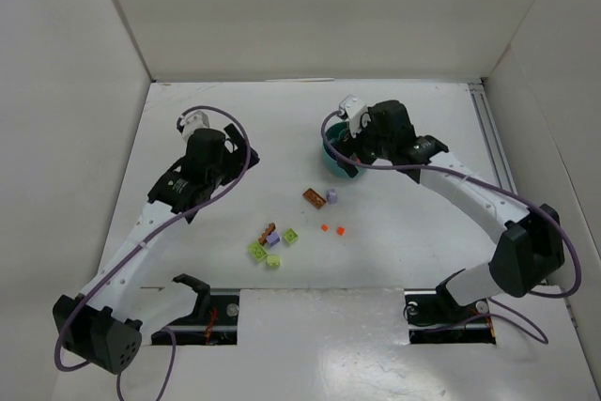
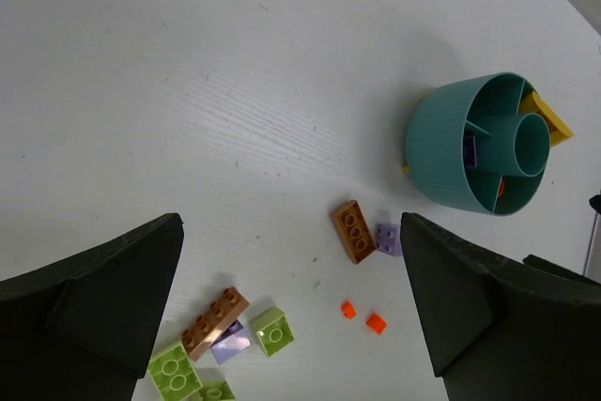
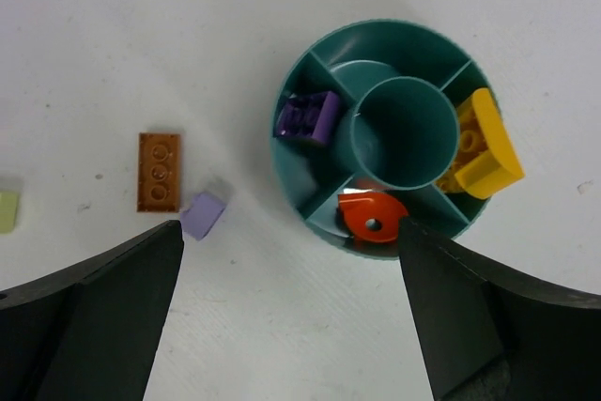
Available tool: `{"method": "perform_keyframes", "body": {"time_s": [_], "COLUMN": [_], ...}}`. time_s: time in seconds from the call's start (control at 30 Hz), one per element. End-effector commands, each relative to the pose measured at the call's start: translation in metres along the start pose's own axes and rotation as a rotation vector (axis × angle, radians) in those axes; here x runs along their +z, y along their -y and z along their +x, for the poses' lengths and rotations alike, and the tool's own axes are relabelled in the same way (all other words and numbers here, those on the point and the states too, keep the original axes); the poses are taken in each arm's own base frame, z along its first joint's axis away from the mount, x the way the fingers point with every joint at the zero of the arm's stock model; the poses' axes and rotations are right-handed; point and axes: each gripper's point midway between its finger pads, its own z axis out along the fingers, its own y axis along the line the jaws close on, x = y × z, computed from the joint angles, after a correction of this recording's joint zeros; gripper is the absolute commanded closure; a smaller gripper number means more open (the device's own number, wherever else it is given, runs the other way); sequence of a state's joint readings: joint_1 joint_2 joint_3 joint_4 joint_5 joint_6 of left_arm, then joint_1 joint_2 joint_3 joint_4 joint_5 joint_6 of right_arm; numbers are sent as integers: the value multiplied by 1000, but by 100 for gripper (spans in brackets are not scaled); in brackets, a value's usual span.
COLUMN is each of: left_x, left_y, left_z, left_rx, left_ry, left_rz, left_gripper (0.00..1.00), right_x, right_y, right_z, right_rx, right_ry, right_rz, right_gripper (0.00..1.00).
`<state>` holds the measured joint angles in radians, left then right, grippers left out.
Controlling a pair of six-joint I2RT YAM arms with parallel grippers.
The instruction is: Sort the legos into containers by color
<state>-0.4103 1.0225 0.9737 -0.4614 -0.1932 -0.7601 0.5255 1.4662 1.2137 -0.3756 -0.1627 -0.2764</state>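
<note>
The right hand (image 3: pixel 289 232) hangs at a slant over the teal dish (image 3: pixel 394 44), spread wide with nothing between its fingers. The dish holds a purple brick (image 3: pixel 307 117) in one wedge and a yellow piece (image 3: pixel 484 143) in the wedge opposite. The round orange-red piece (image 3: pixel 373 216) lies in the wedge at the bottom of the wrist view. The middle cup and the top wedge look bare.

Just outside the dish wall, to the left in that view, lies a brown brick (image 3: pixel 159 171) with a small lilac brick (image 3: pixel 203 214) at its corner. Whether the two touch I can't quite make out. The brown brick's long axis runs crosswise to the line the fingers would close along. To my eye a short sideways shift, with no twist, would set the fingers over its long sides. This hand is plainly the nearer one for that pair.

The left hand (image 2: pixel 291 223) is just as wide and empty, held well apart from the dish. Below it on the white counter (image 2: pixel 188 63) sit two tiny orange-red bits (image 2: pixel 376 323). Nearer the arm's own base there is a huddle: a long brown brick (image 2: pixel 215 323), another lilac one (image 2: pixel 230 343) and lime green bricks (image 2: pixel 271 331). I'd give that huddle to the left arm.

I can read no brand, label or lettering anywhere.
</note>
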Motion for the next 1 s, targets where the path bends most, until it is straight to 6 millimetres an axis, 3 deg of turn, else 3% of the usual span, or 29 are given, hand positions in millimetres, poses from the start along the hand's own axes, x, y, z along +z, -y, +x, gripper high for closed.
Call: {"method": "perform_keyframes", "body": {"time_s": [0.0, 0.1, 0.3, 0.5, 0.73, 0.97], "left_x": [-1, 1, -3, -6, -10, -20], "left_y": [-10, -13, 0, -3, -19, -40], "left_z": [12, 30, 59, 80, 113, 128], "left_rx": [16, 51, 82, 85, 65, 22], "left_ry": [-15, -57, -85, -116, -164, -181], "left_rz": [-41, -92, -98, -131, -165, -182], "left_gripper": [0, 0, 0, 0, 0, 0], "right_x": [-13, -21, -32, -45, -64, -69], "right_y": [-11, -20, -37, -44, -50, -53], "right_z": [-6, 2, 18, 58, 68, 68], "right_rx": [-19, -23, -47, -65, -60, -41], "right_ry": [22, 15, 10, -44, 6, 40], "right_rz": [37, 36, 23, 31, 35, 32], "right_gripper": [0, 0, 0, 0, 0, 0]}}
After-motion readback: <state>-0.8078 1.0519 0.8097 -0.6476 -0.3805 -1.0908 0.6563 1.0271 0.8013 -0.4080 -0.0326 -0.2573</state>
